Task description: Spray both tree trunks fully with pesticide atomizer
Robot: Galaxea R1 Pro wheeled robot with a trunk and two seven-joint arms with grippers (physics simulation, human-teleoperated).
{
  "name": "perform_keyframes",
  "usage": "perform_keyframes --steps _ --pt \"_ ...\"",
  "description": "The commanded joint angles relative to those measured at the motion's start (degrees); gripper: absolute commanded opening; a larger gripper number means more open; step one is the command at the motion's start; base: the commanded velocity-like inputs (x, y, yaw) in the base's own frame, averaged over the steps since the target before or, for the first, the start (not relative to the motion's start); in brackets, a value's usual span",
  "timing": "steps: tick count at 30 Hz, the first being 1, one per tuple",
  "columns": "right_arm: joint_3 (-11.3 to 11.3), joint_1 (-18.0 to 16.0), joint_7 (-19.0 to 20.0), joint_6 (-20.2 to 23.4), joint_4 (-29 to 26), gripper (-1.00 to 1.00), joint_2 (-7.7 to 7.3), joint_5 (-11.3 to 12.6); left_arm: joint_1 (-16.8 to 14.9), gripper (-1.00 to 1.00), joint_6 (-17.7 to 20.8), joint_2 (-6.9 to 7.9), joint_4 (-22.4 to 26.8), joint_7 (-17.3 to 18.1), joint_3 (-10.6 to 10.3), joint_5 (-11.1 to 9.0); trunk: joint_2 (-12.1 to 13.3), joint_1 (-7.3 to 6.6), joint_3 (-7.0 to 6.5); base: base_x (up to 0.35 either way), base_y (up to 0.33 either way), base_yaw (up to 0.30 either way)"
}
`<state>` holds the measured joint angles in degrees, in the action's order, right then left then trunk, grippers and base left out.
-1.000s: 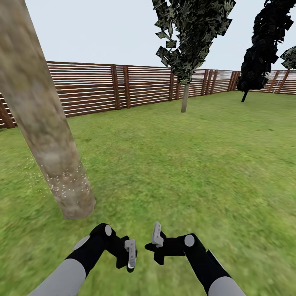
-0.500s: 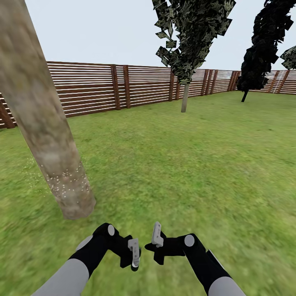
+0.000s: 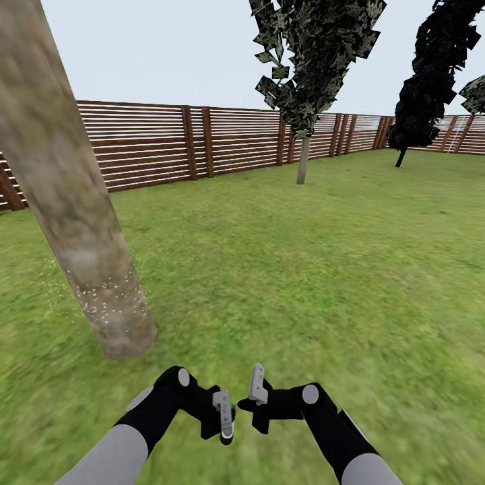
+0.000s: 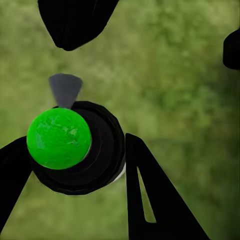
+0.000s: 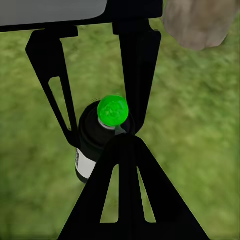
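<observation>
Atomizer first: from my head camera I catch barely a green speck of it at my left gripper (image 3: pixel 225 416), low over the lawn (image 3: pixel 316 269); my right gripper (image 3: pixel 256 397) sits just beside it, jaws apparently empty. The tree trunk (image 3: pixel 74 222) leans ahead to my left, white pesticide specks (image 3: pixel 111 296) only near its base.

At my left wrist, the pesticide atomizer (image 4: pixel 75 150) stands between my fingers (image 4: pixel 150 200), green cap toward the lens, its long axis running away from it, the grey nozzle seemingly off to one side.

My right wrist camera sees the black bottle (image 5: pixel 97 137) clamped between the left arm's fingers.
</observation>
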<state>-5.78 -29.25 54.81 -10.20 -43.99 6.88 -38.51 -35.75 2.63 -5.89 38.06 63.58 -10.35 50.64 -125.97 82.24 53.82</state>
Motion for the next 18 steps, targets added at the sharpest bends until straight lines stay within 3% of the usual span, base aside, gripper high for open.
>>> perform_keyframes --steps 1,18 --pt "0.1 0.0 0.0 -0.5 -0.1 -1.00 0.00 -0.6 -0.1 -1.00 0.3 -0.05 0.1 0.2 0.0 0.2 0.0 -0.01 0.05 0.000 0.000 0.000" --pt "0.1 0.0 0.0 -0.5 0.0 -1.00 -0.02 -0.6 0.0 -1.00 0.2 -0.24 0.0 0.2 -0.1 -1.9 0.0 -0.01 0.05 0.000 0.000 0.000"
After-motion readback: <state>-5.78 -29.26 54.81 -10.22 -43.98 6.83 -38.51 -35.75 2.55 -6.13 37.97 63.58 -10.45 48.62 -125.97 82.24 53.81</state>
